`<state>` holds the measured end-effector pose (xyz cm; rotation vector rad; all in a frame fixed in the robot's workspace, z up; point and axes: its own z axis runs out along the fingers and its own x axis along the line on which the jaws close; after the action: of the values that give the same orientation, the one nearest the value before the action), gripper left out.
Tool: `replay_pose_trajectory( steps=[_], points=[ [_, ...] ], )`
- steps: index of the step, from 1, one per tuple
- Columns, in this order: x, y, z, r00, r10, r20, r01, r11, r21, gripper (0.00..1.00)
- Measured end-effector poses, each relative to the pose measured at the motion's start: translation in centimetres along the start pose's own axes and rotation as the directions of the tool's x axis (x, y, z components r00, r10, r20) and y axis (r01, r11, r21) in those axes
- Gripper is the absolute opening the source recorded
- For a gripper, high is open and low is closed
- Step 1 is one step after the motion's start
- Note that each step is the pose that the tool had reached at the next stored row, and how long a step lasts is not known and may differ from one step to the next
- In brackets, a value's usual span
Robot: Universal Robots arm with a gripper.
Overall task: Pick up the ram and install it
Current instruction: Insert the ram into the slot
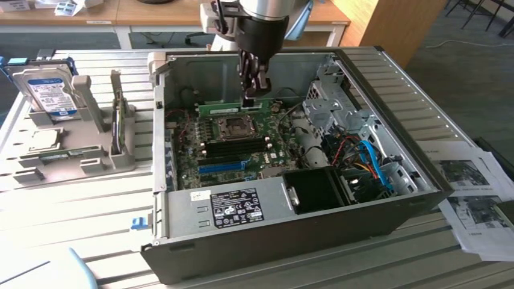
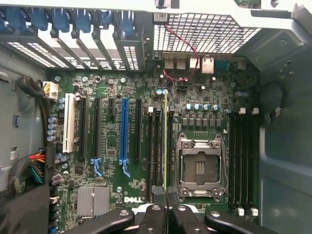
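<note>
The ram (image 2: pixel 165 136) stands on edge just beside the CPU socket (image 2: pixel 200 165), lined up along the black memory slots (image 2: pixel 157 146) next to that socket. The gripper (image 2: pixel 168 209) has its fingers clamped on the ram's upper edge, inside the open computer case (image 1: pixel 321 241).

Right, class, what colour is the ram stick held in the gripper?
The ram is green, seen best in the exterior view.

I see a slatted white table (image 1: pixel 80 205), wooden desks (image 1: pixel 161 15) behind it, a wooden panel (image 1: pixel 386 24) beside them, grey carpet (image 1: pixel 458 72), uneven light with bright glare at the left of the table.
</note>
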<state>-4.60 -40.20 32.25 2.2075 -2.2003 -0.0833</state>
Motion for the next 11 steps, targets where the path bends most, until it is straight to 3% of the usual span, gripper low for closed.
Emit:
replay_pose_trajectory(
  steps=[11],
  points=[
    [0.0,-0.1,1.74,1.0,0.0,0.0,0.0,1.0,0.0001,0.11]
  ],
)
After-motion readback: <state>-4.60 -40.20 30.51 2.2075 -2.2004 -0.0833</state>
